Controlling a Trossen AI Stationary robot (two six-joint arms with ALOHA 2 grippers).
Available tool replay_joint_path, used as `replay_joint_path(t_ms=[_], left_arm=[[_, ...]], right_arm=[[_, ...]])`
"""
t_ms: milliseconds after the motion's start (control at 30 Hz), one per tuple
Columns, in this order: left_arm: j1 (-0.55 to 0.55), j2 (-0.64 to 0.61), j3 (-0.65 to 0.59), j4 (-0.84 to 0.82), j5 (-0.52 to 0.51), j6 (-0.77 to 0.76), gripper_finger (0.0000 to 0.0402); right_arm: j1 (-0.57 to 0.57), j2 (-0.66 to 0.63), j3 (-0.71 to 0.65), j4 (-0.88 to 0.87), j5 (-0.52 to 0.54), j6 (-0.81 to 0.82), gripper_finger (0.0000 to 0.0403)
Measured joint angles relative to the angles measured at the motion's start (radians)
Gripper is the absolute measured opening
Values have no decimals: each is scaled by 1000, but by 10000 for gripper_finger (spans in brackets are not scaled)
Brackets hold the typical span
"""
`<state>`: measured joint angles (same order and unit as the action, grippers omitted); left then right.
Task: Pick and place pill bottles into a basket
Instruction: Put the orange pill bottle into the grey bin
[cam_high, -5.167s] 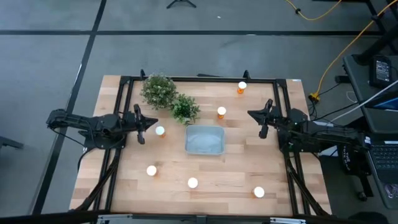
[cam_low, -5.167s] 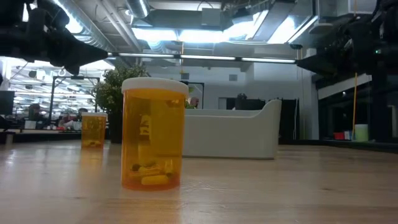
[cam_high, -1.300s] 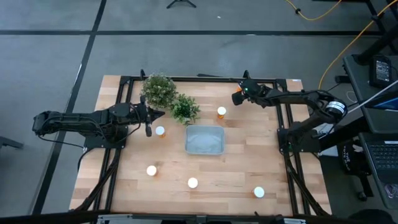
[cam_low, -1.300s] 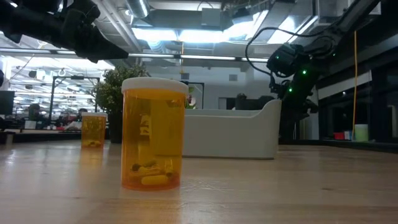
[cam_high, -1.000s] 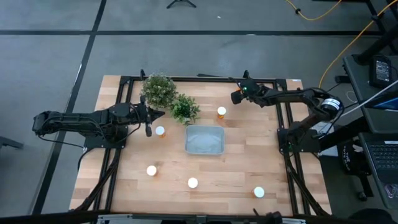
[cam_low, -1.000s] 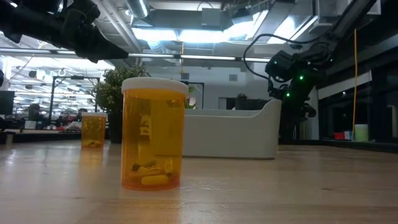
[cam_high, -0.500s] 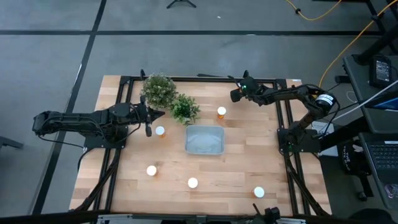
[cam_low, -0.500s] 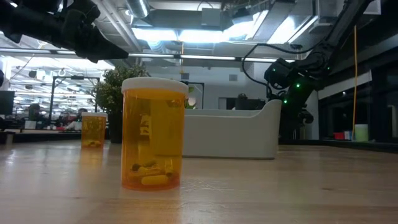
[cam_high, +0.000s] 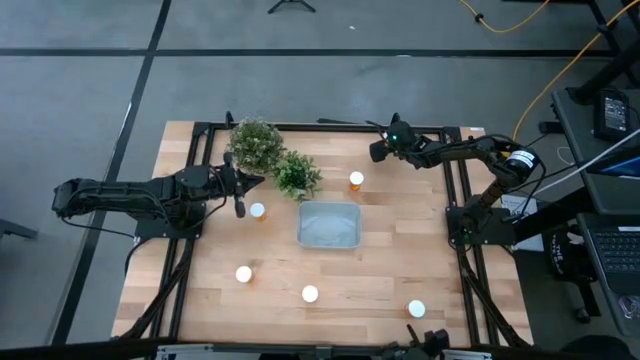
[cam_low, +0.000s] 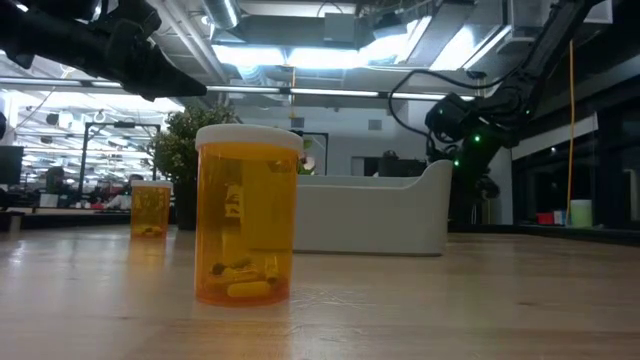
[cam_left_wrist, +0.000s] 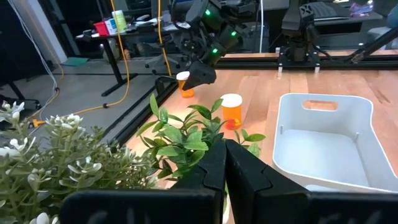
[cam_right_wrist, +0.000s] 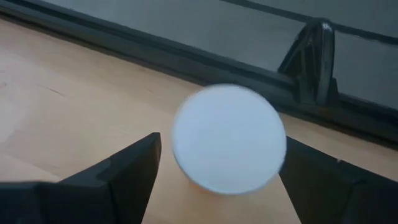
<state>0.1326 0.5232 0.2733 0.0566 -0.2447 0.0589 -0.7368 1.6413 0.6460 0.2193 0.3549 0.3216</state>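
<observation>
Several orange pill bottles with white caps stand on the wooden table: one (cam_high: 356, 180) beyond the basket, one (cam_high: 257, 211) beside my left gripper, and three along the near side (cam_high: 243, 274) (cam_high: 310, 294) (cam_high: 416, 310). The pale basket (cam_high: 329, 225) sits mid-table. My right gripper (cam_high: 378, 152) hovers open at the far edge over another bottle, whose white cap (cam_right_wrist: 229, 138) shows between the fingers (cam_right_wrist: 127, 171) with no touch visible. My left gripper (cam_left_wrist: 225, 163) is shut, holding nothing, beside the plants.
Two green potted plants (cam_high: 254, 145) (cam_high: 297, 175) stand at the far left, between my left gripper and the basket. A black frame rail (cam_high: 320, 126) runs along the far edge, right behind the bottle under my right gripper. Bare wood lies right of the basket.
My right gripper has moved well toward the table's far edge and sunk low over the far-edge bottle, opening. The bottles and basket have kept their places.
</observation>
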Motion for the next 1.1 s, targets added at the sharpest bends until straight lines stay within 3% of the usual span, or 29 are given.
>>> replay_joint_path(t_ms=[1100], left_arm=[[0, 0, 0, 0, 0, 7, 6]], right_arm=[[0, 0, 0, 1, 0, -37, 207]])
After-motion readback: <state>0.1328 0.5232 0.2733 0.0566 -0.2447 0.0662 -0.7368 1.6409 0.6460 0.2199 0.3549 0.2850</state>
